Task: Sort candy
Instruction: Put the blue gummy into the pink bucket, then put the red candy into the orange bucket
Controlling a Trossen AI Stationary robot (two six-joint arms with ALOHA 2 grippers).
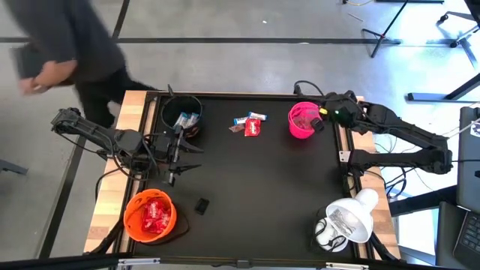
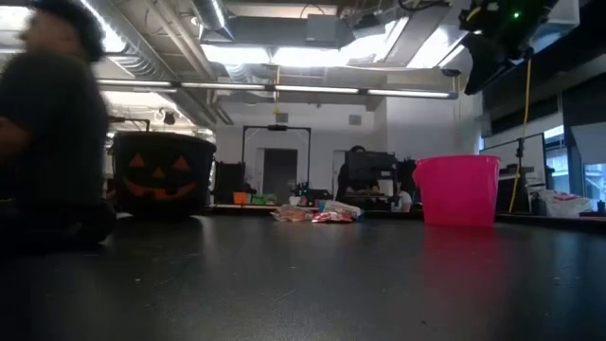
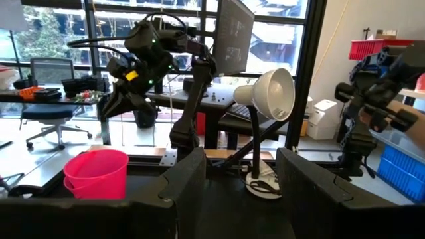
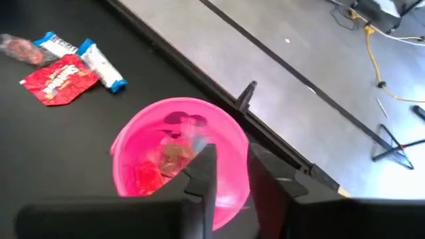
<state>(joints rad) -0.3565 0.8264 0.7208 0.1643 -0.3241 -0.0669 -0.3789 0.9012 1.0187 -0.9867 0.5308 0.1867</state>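
A small heap of candy in red and blue-and-white wrappers lies on the black table, far of centre. The pink bowl stands right of it and holds a few sweets. My right gripper hangs over the pink bowl's right rim, tipped down, open by a narrow gap with nothing between its fingers. The black bowl holds blue-and-white candy, and the orange bowl holds red candy. My left gripper waits open and level between those two bowls.
A small flat black object lies near the orange bowl. A white desk lamp stands at the near right corner. A person moves past the far left corner, off the table. The middle of the table is bare.
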